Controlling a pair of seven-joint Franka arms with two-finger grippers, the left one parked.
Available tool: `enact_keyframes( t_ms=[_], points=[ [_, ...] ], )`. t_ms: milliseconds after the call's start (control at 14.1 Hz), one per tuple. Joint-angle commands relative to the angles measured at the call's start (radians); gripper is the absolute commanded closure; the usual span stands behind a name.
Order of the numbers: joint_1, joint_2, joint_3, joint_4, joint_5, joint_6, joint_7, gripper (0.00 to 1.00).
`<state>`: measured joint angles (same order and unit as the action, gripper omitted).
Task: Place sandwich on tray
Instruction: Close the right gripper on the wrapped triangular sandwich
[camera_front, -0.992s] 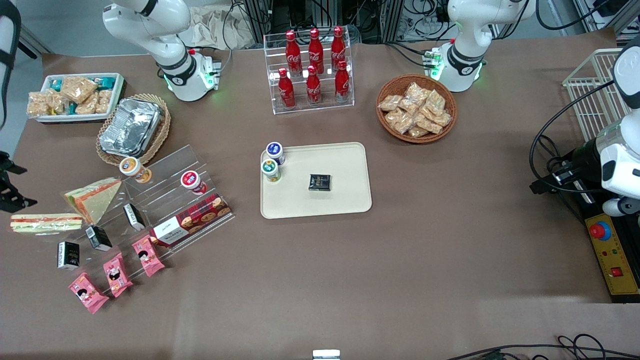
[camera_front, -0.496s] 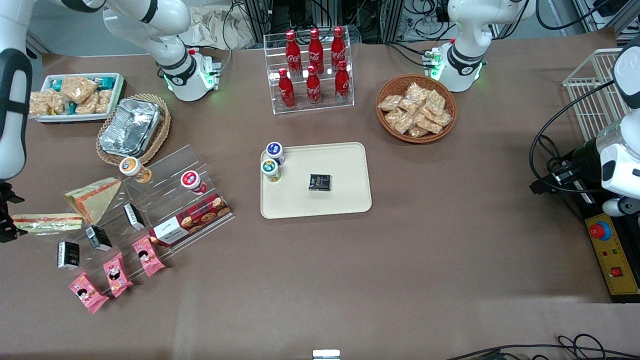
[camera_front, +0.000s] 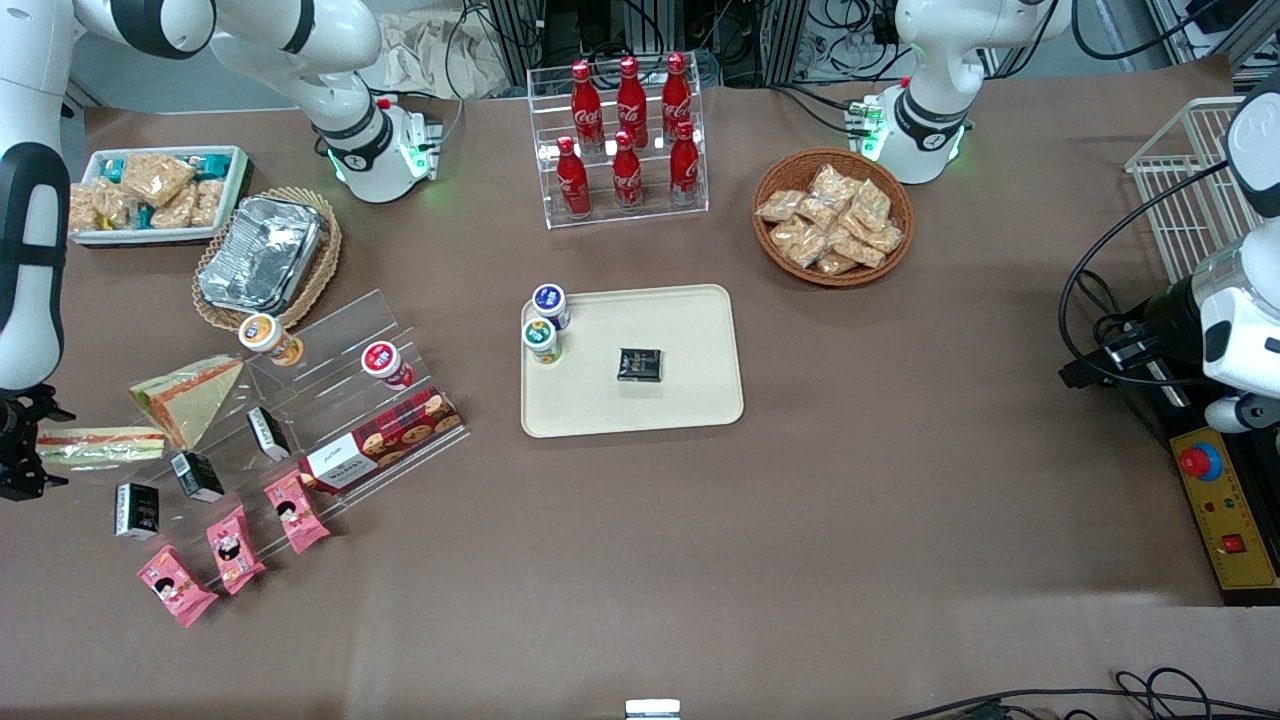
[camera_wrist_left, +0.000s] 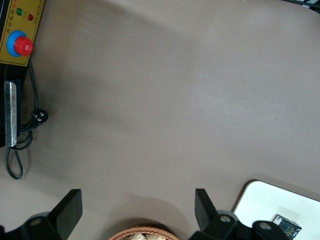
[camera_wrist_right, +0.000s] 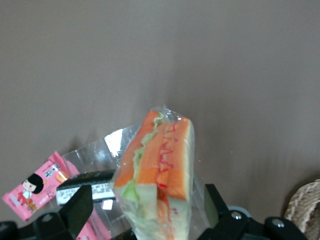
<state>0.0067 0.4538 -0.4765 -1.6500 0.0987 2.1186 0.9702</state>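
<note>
Clear-wrapped sandwich (camera_wrist_right: 157, 170) (camera_front: 100, 444): lying on the table, one end between the spread fingers of the gripper (camera_front: 25, 450), not gripped. Tray (camera_front: 690, 400): well apart, toward the parked arm. No legible wrapper text.

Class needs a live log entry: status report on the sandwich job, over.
Tool at the working arm's table end, fingers either side of the sandwich, open. Sandwich not on the tray yet. Tray already holds two cups and a dark packet.

Right arm reaching down, gripper (camera_front: 22, 462) low (table height), jaws spread
</note>
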Motion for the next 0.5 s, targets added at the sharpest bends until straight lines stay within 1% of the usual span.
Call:
enact_keyframes(
  t_ms=[0, 71, 213, 425],
  points=[
    [-0.008, 0.049, -0.002, 0.033, 0.033, 0.033, 0.042, 0.04],
    [-0.008, 0.058, -0.002, 0.033, 0.033, 0.044, 0.053, 0.09],
    [-0.008, 0.062, -0.001, 0.029, 0.038, 0.070, 0.056, 0.34],
    [-0.022, 0.062, -0.001, 0.024, 0.049, 0.073, 0.039, 0.62]
  ],
)
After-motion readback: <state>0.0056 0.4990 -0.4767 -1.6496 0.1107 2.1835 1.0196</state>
